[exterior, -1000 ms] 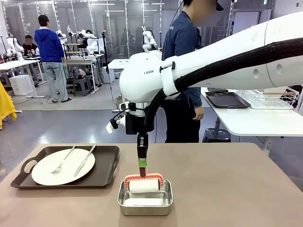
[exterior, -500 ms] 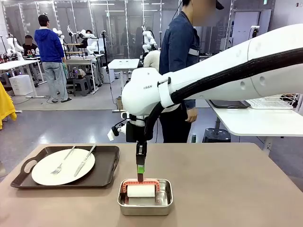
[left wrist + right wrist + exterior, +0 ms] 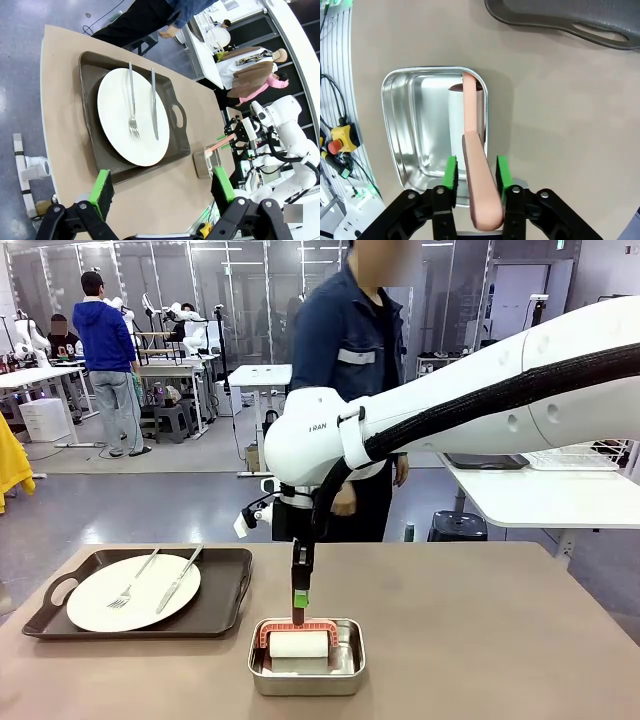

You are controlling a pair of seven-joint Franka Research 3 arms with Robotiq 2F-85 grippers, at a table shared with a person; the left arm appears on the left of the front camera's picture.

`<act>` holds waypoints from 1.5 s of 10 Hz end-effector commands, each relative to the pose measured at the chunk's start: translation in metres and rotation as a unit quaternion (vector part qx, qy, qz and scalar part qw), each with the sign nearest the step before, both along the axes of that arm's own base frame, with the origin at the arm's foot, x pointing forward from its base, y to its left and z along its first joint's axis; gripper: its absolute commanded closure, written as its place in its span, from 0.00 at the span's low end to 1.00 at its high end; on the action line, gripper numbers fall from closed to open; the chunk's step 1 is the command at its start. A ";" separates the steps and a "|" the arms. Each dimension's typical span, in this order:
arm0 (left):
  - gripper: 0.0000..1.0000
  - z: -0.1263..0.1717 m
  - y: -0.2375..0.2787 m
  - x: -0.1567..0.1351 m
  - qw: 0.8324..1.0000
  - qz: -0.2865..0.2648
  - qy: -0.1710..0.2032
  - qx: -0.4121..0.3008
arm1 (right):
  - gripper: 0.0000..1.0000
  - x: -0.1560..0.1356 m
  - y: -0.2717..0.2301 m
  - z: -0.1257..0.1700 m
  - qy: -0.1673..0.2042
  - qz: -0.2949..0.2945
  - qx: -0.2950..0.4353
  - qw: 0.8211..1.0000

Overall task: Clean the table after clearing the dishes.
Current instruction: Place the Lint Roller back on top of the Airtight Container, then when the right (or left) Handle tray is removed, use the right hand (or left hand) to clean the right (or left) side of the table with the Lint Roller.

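Note:
A white plate (image 3: 100,605) with a fork (image 3: 130,585) and a knife (image 3: 180,578) lies on a dark tray (image 3: 225,600) at the left of the tan table (image 3: 480,640). My right gripper (image 3: 300,605) points straight down over a steel pan (image 3: 350,660), where a pink-handled white roller (image 3: 298,643) rests. In the right wrist view the right gripper (image 3: 476,172) has its pads around the pink handle (image 3: 472,130), with a slim gap on one side. My left gripper (image 3: 160,187) is open above the table's near edge, facing the plate (image 3: 115,115) on its tray (image 3: 172,145).
A person (image 3: 350,370) stands at the far side of the table, close behind my right arm. A white side table (image 3: 540,495) with a dark tray and a wire rack stands at the right. The tray's handle (image 3: 600,35) lies just beyond the pan (image 3: 405,125).
My right gripper lowered the roller until it sat in the pan, then its jaws parted off the handle. The person stepped to the left behind the arm.

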State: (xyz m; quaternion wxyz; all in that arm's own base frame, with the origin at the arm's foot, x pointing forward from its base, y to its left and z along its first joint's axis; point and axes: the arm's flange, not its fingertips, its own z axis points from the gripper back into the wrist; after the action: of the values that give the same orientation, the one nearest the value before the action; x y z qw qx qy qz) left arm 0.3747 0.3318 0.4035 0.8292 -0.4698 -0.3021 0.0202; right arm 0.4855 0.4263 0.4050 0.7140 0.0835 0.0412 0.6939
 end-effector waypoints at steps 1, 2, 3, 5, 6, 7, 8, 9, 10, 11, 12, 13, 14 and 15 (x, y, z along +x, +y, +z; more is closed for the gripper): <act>0.00 0.000 0.001 -0.003 1.000 -0.003 -0.011 -0.001 | 0.00 -0.008 -0.006 0.002 -0.010 0.014 0.006 1.000; 0.00 0.000 0.001 -0.003 1.000 -0.003 -0.011 -0.001 | 0.00 -0.009 -0.008 0.006 -0.017 0.013 0.010 1.000; 0.00 0.000 0.001 -0.003 1.000 -0.003 -0.011 -0.001 | 0.00 -0.010 -0.010 0.011 -0.023 0.013 0.015 1.000; 0.00 0.000 0.001 -0.003 1.000 -0.003 -0.011 -0.001 | 0.00 -0.011 -0.014 0.018 -0.033 0.012 0.016 0.999; 0.00 0.000 0.001 -0.003 1.000 -0.003 -0.011 -0.001 | 0.00 -0.010 -0.014 0.019 -0.034 0.015 0.015 0.999; 0.00 0.000 0.001 -0.003 1.000 -0.003 -0.011 -0.001 | 0.00 -0.009 -0.016 0.018 -0.032 0.025 0.015 0.999; 0.00 0.000 0.001 -0.003 1.000 -0.003 -0.011 -0.001 | 0.00 0.000 -0.004 0.024 -0.023 0.000 0.010 1.000; 0.00 0.000 0.001 -0.003 1.000 -0.003 -0.011 -0.001 | 0.00 0.000 -0.004 0.024 -0.023 0.000 0.010 1.000; 0.00 0.000 0.001 -0.003 1.000 -0.003 -0.011 -0.001 | 0.00 0.000 -0.004 0.024 -0.023 0.000 0.010 1.000; 0.00 0.000 0.001 -0.003 1.000 -0.003 -0.011 -0.001 | 0.00 0.000 -0.004 0.024 -0.023 0.000 0.010 1.000; 0.00 0.000 0.001 -0.003 1.000 -0.003 -0.011 -0.001 | 0.00 0.000 -0.004 0.024 -0.023 0.000 0.010 1.000; 0.00 0.000 0.001 -0.003 1.000 -0.003 -0.011 -0.001 | 0.00 0.000 -0.004 0.024 -0.023 0.000 0.010 1.000; 0.00 0.000 0.001 -0.003 1.000 -0.003 -0.011 -0.001 | 0.00 0.000 -0.004 0.024 -0.023 0.000 0.010 1.000; 0.00 0.000 0.001 -0.003 1.000 -0.003 -0.011 -0.001 | 0.00 0.000 -0.004 0.024 -0.023 0.000 0.010 1.000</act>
State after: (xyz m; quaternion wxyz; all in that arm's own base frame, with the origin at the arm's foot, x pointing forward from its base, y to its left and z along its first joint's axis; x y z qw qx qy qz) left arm 0.3747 0.3318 0.4035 0.8292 -0.4698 -0.3022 0.0202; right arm 0.4881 0.4220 0.4293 0.7111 0.0760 0.0168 0.6988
